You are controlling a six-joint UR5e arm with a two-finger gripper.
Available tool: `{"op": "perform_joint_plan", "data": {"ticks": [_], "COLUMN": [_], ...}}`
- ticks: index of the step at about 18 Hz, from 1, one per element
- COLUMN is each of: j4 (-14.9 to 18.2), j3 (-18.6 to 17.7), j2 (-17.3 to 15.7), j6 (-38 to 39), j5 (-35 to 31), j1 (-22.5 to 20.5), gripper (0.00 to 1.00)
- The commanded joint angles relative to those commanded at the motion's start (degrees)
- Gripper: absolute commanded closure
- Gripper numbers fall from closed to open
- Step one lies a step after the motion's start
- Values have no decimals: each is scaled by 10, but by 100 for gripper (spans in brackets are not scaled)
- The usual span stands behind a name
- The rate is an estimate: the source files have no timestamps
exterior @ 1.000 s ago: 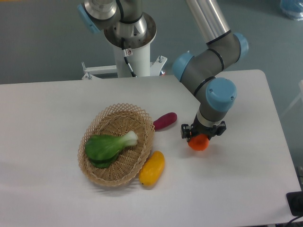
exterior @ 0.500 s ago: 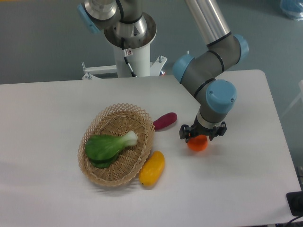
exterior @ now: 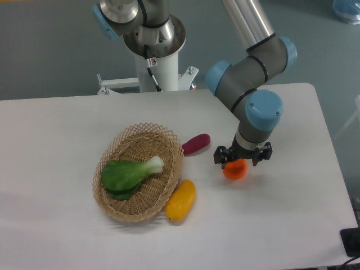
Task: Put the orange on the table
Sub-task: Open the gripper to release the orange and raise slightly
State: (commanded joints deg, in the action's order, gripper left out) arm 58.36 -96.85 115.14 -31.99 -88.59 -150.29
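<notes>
The orange [exterior: 235,169] is small, round and bright, and it rests on the white table [exterior: 292,214], right of the middle. My gripper [exterior: 242,158] points straight down right over it. The black fingers [exterior: 220,157] stand apart on either side of the orange's upper part. They look open, with a gap at the fruit's sides. The gripper hides the top of the orange.
A round wicker basket [exterior: 166,187] holding a green bok choy [exterior: 126,174] stands left of the middle. A yellow mango-like fruit [exterior: 181,199] lies at its lower right rim. A purple oblong vegetable [exterior: 196,143] lies between the basket and the orange. The arm's base [exterior: 153,39] stands behind the table.
The gripper has risen slightly and its fingers have spread. More of the orange shows now, and the orange has stayed where it was on the table.
</notes>
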Motion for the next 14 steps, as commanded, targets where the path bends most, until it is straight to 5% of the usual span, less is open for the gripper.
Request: {"op": "perform_joint_plan", "data": {"ticks": [14], "j4": [3], "j3": [3], "j2": [-13], "j6": [-16], "j5": [0], "j1": [-2], "gripper": [0]}}
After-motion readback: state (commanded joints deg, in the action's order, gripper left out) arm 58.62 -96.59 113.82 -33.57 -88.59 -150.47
